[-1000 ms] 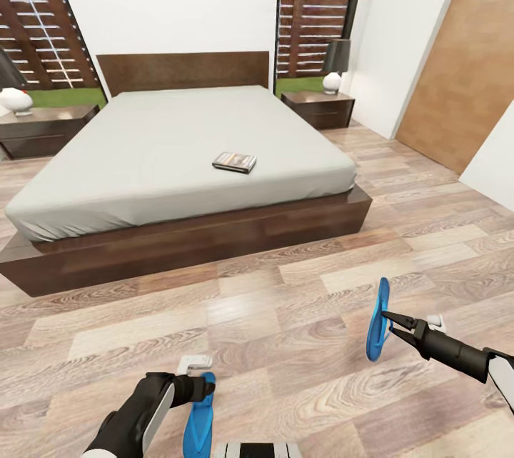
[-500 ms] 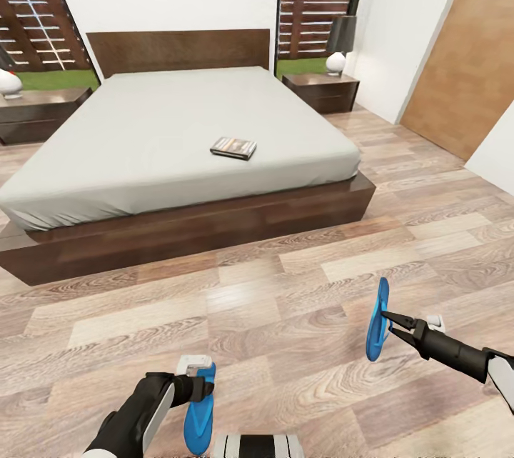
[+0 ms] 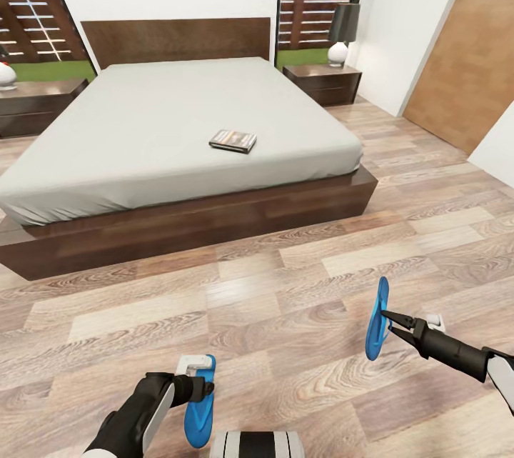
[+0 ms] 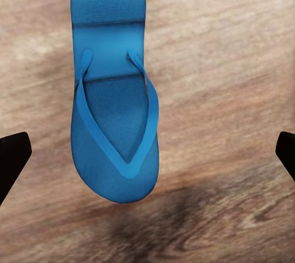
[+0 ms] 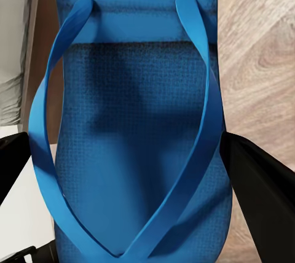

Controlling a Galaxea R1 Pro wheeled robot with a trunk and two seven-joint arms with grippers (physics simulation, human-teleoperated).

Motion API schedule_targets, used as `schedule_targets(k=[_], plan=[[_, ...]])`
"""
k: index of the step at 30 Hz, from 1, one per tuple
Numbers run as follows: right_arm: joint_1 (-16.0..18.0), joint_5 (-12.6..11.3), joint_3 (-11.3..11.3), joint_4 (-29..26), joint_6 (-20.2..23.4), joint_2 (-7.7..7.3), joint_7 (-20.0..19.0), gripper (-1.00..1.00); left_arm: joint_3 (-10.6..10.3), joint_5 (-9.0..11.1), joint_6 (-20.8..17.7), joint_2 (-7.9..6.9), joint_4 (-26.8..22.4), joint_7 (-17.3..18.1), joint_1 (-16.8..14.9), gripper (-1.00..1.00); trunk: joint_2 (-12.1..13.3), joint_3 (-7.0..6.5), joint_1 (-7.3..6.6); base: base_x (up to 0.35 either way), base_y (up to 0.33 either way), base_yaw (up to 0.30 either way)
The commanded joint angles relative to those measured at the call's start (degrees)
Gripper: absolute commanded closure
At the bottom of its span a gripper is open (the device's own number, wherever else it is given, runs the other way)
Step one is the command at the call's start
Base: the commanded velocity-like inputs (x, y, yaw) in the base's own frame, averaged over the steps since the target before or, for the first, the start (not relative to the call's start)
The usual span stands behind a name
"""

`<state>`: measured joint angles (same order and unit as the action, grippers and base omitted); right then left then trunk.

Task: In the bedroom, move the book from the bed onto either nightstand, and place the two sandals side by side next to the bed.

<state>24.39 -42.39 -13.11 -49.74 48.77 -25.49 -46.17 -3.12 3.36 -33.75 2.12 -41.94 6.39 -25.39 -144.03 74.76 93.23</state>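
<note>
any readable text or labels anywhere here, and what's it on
Book on the bed: there is lettering on the cover, too small and blurred to read.
Sandal at the left gripper: no brand or marking visible.
Sandal at the right gripper: no marking visible.
Nothing else carries any text.

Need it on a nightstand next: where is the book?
In the head view, the book lies on the bed, near its foot edge, right of middle.
</note>
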Motion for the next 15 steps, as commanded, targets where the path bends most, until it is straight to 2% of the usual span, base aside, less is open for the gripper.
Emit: schedule_targets(k=[1,6,15], plan=[[0.03,0.01,-0.08,-0.03,0.27,0.00,-0.15,1.00,-0.04,0.34,-0.31,-0.01,-0.07,-0.06,-0.01,-1.00,-0.02,0.04,-0.01,0.000,0.000,0.000],[0.02,0.00,-0.08,-0.09,0.27,0.00,-0.15,1.00,-0.04,0.34,-0.34,-0.01,-0.07,-0.06,-0.01,-1.00,-0.02,0.04,-0.01,0.000,0.000,0.000],[0.00,0.01,-0.23,-0.10,0.26,-0.08,-0.09,1.00,-0.04,0.34,-0.33,-0.01,-0.07,-0.06,-0.01,-1.00,-0.14,2.03,0.22,0.000,0.000,0.000]])
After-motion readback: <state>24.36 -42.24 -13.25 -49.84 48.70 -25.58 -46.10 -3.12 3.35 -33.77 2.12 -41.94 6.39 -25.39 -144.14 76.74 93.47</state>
